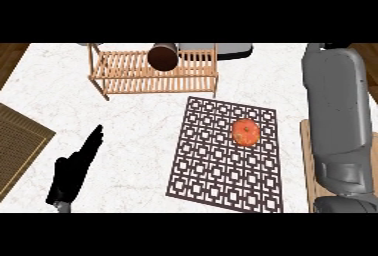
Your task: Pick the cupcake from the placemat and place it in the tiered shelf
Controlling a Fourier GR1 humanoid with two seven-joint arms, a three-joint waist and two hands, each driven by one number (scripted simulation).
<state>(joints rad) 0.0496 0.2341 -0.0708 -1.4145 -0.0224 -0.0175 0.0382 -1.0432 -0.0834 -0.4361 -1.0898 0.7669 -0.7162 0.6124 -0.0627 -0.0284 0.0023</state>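
The cupcake, an orange-red rounded lump, sits on the upper right part of the dark lattice-patterned placemat. The wooden slatted tiered shelf stands at the back, left of centre. My left hand lies at the lower left with straight fingers pointing up and right, well left of the placemat and holding nothing. My right forearm runs up the right side, right of the cupcake. Its hand passes beyond the top of the view and is hidden.
A dark brown cylinder lies on the shelf's top, open end toward me. A grey-white object sits behind the shelf. A woven mat covers the left edge. A wooden board lies under my right arm.
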